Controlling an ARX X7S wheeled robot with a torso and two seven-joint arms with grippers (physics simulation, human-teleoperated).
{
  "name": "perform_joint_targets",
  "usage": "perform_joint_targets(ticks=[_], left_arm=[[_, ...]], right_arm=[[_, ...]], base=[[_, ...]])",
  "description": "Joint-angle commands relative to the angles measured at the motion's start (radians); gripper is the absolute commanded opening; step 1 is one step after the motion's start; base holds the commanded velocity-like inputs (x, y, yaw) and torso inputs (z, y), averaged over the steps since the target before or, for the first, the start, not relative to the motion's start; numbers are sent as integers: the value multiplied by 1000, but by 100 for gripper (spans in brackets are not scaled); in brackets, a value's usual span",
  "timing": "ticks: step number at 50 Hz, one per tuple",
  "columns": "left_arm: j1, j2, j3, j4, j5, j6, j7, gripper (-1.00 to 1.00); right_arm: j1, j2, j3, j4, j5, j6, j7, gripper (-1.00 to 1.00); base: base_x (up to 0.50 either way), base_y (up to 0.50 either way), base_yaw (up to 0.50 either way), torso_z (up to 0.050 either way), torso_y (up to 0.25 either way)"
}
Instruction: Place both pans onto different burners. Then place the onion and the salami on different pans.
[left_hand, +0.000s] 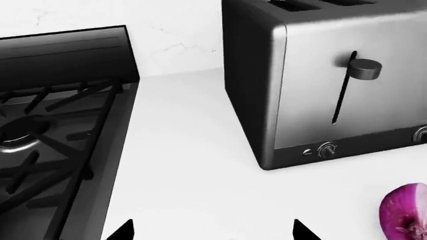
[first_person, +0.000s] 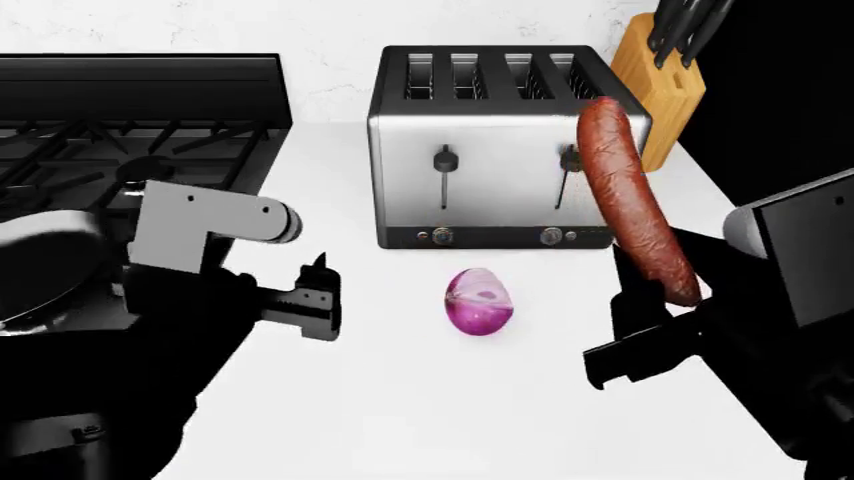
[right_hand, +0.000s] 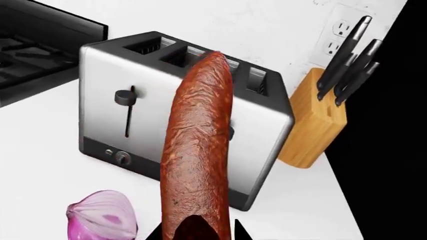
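My left arm reaches in from the left side of the head view, its grey wrist block level and the left tool (first_person: 318, 298) pointing to the right, low over the worktop (first_person: 400, 400). Its two dark fingertips (left_hand: 122, 231) stand apart with nothing between them. My right arm comes in from the right, dark forearm angled inward. The right tool (first_person: 641, 335) is clamped on the lower end of the salami (first_person: 631, 205), which stands nearly upright, tilted slightly, above my fingers.
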Motion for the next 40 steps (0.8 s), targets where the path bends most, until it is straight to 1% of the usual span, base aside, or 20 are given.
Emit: perform_joint_targets(ticks=[1,10,19,28,35,40], left_arm=[[-95,110,123,-70,27,-76,24,100],[-61,135,155,-25,21,-77,18,100],[-47,158,186,39,-19,-83,-23,100],[-73,223,229,19,2,-95,-8,100],[-97,279,258,-25,37,-95,25,100],[-102,306,278,-29,37,-97,22,100]], right_arm=[[-29,13,21,16,-34,-30,13,-100],[-30,0,12,22,-42,-26,13,-100],[-32,-10,6,27,-49,-24,12,-100],[-32,-9,10,24,-49,-27,7,-100],[-57,2,20,16,-62,-42,-8,-100],[-71,6,24,13,-75,-48,-19,-100]], base=[[0,0,0,0,0],[0,0,0,0,0],[0,0,0,0,0],[0,0,0,0,0],[0,0,0,0,0],[0,0,0,0,0]])
